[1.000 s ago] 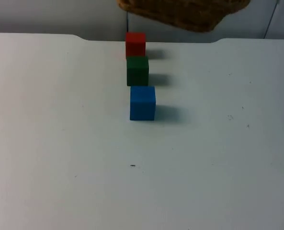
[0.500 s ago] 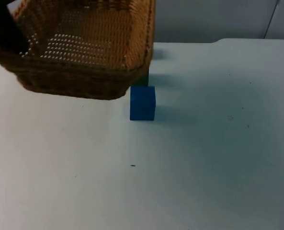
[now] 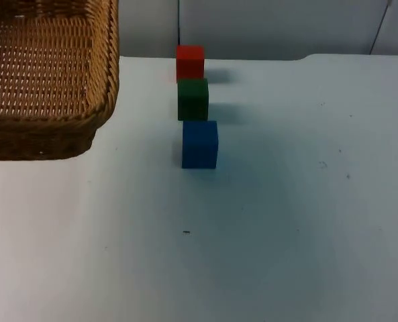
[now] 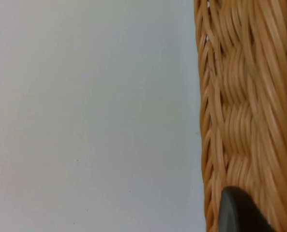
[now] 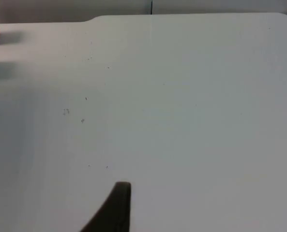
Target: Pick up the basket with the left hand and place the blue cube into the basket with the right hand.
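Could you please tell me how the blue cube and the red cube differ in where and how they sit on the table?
The blue cube sits at the near end of the row, on open white table; the red cube sits at the far end, by the table's back edge. The blue cube adjoins the green cube on its far side, the red cube on its near side. Both rest flat and untouched.

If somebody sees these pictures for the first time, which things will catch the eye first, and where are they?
The big wicker basket at the table's far left draws the eye first; the left wrist view shows its woven wall close by a black fingertip. Next comes the row of three cubes at the middle: red cube farthest, green cube in between, blue cube nearest.
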Robot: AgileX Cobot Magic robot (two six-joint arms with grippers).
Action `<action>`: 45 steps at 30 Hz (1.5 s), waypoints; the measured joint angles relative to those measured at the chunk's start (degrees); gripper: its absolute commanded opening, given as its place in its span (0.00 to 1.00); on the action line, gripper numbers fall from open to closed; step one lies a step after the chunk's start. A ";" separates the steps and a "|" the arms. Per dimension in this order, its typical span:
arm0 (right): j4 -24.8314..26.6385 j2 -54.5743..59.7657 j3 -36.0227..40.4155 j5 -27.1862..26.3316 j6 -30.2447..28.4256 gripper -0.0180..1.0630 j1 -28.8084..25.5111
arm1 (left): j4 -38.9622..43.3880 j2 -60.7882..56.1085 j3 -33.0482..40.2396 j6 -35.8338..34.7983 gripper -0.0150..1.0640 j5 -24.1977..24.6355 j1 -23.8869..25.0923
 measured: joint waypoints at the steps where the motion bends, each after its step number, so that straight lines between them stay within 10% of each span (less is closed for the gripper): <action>1: 0.00 0.00 0.00 0.00 0.00 0.98 0.00 | 0.00 0.01 0.19 0.87 0.01 0.57 0.00; 23: 1.13 0.00 0.00 0.00 -0.13 0.98 0.00 | -2.41 0.79 0.57 8.09 0.01 2.77 0.49; 45: 25.95 31.20 -16.42 -10.08 -16.32 0.88 0.00 | -3.36 2.92 0.57 10.69 0.01 3.71 3.24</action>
